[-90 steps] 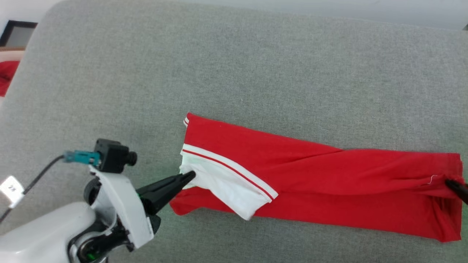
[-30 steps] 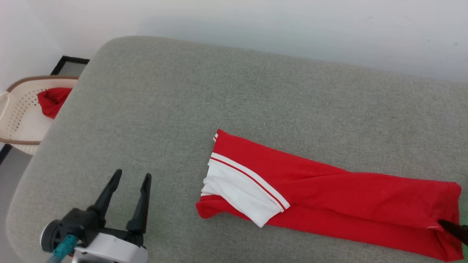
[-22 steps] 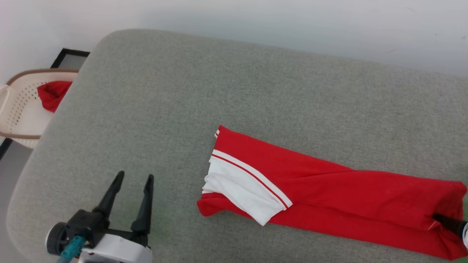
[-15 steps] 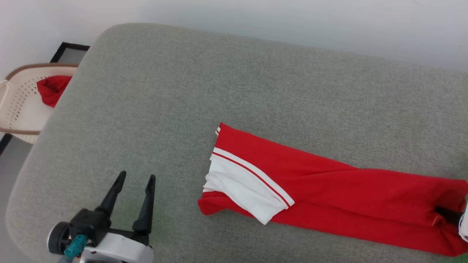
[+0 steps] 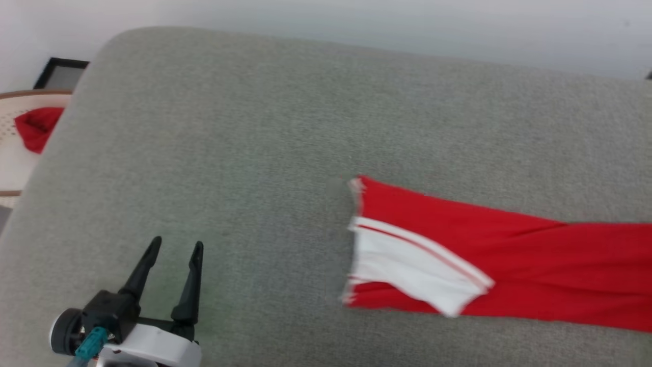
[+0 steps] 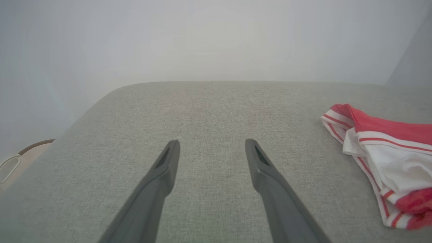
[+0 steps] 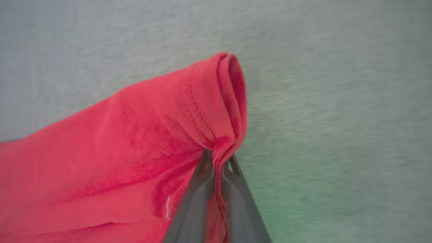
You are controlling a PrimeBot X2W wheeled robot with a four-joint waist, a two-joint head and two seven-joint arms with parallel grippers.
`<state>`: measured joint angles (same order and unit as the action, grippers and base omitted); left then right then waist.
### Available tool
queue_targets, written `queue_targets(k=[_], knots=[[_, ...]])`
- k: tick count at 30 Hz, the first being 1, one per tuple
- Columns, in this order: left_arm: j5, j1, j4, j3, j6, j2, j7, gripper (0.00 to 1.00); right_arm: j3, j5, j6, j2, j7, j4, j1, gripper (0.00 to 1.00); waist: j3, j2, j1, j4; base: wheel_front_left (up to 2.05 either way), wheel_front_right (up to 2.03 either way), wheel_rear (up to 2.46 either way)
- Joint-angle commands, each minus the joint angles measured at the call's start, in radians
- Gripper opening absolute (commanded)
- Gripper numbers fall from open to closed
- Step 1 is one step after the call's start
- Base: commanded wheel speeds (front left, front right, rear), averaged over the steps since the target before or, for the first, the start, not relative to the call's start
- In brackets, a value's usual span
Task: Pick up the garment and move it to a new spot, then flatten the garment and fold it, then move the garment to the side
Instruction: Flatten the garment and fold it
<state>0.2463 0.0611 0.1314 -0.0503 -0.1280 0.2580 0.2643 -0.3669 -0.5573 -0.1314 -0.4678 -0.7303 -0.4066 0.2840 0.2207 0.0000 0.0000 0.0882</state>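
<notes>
The garment [image 5: 509, 265] is a red shirt folded into a long band on the grey cushion, its white striped sleeve [image 5: 412, 265] lying on top at the left end. In the left wrist view the sleeve end of the garment [image 6: 388, 158] sits at the right. My left gripper [image 5: 173, 250] [image 6: 211, 148] stands open over bare cushion, well left of the garment. In the right wrist view my right gripper [image 7: 217, 162] is shut on the garment [image 7: 118, 152], with the hem at its end pinched between the fingers and bunched above them.
The grey fabric cushion [image 5: 244, 127] spans the head view, with its rounded left corner near a pale wall. Beyond that corner stands a cream basket [image 5: 10, 168] holding a red cloth [image 5: 35, 127], and a black frame [image 5: 58, 71] leans behind it.
My right gripper has shut on the garment's right end. The garment has been dragged right, so it sits further right in the head view. The left gripper stays open.
</notes>
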Motion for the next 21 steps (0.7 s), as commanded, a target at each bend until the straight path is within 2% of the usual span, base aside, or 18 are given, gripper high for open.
queue_targets(k=[1,7,10,15,21], knots=[[0.004,0.003,-0.006,0.002,-0.004,0.006,-0.001,1.00,-0.049,0.025,0.001,-0.036,0.027,-0.015,-0.005,0.00,0.021,0.0000,0.0000,-0.026,0.00,0.00,0.00],[0.008,0.017,-0.007,-0.003,-0.004,0.014,-0.001,1.00,-0.162,0.072,0.001,-0.081,0.084,-0.068,0.012,0.00,0.037,0.0000,0.0000,-0.046,0.00,0.00,0.00],[0.008,0.020,-0.002,-0.006,-0.003,0.013,-0.001,1.00,-0.135,0.073,0.001,-0.091,0.107,-0.080,0.015,0.00,0.036,0.0000,0.0000,-0.054,0.00,0.00,0.00],[0.003,0.007,0.016,-0.010,-0.003,0.002,-0.001,1.00,-0.028,0.029,0.001,-0.062,0.116,-0.013,-0.004,0.00,0.008,0.0000,0.0000,-0.062,0.00,0.00,0.00],[-0.011,-0.007,0.021,-0.011,-0.003,-0.008,-0.001,1.00,0.154,-0.048,0.001,-0.036,0.062,0.197,-0.075,0.00,-0.026,0.0000,0.0000,-0.055,0.00,0.00,0.00]])
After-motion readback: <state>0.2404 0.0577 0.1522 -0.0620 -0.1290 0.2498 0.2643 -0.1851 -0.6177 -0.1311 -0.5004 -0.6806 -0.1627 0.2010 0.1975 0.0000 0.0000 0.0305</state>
